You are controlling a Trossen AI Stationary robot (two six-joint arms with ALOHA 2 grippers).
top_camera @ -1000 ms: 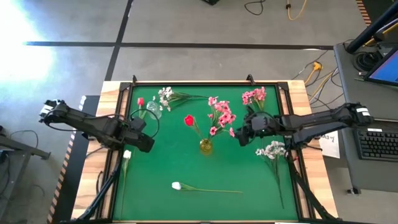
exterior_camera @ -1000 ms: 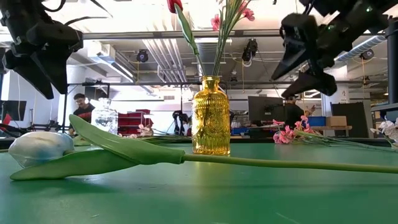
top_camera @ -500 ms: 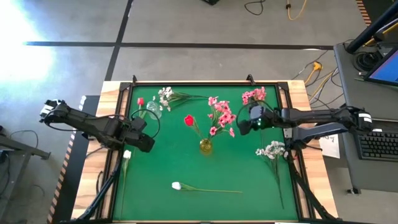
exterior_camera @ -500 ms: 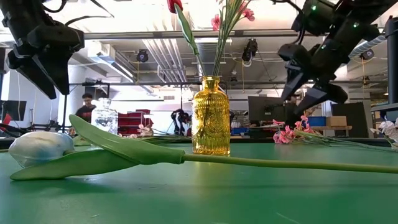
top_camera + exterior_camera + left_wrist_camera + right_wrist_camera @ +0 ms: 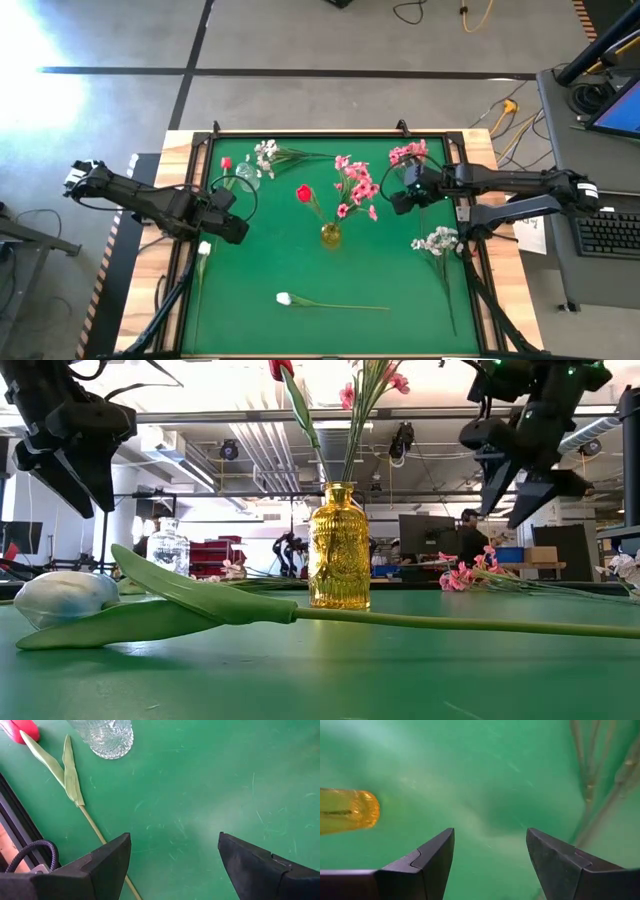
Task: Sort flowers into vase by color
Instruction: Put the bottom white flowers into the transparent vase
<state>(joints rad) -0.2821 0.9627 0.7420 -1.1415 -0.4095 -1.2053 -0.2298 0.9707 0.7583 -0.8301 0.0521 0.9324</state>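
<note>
A yellow glass vase (image 5: 330,236) (image 5: 338,547) stands mid-table, with a red tulip (image 5: 303,192) and a pink blossom spray (image 5: 356,185) stuck in its neck. A clear glass vase (image 5: 247,177) (image 5: 102,737) stands at the far left. Beside it lie a red tulip (image 5: 226,163) (image 5: 20,727) and a white blossom spray (image 5: 266,153). Another pink spray (image 5: 408,153) lies flat at the far right. My right gripper (image 5: 392,200) (image 5: 490,855) hovers open next to it. My left gripper (image 5: 232,228) (image 5: 172,865) hangs open above the left side.
A white tulip (image 5: 284,298) (image 5: 65,600) lies near the front edge, its stem running right. Another white tulip (image 5: 204,248) lies by the left rim. A white blossom spray (image 5: 438,241) lies at the right. Bare green mat (image 5: 260,260) spreads between them.
My right gripper has moved away from the yellow vase toward the table's far edge and a little to the right, nearer the pink spray lying there, turning as it went. It has stayed open. The flowers and vases have not moved.
</note>
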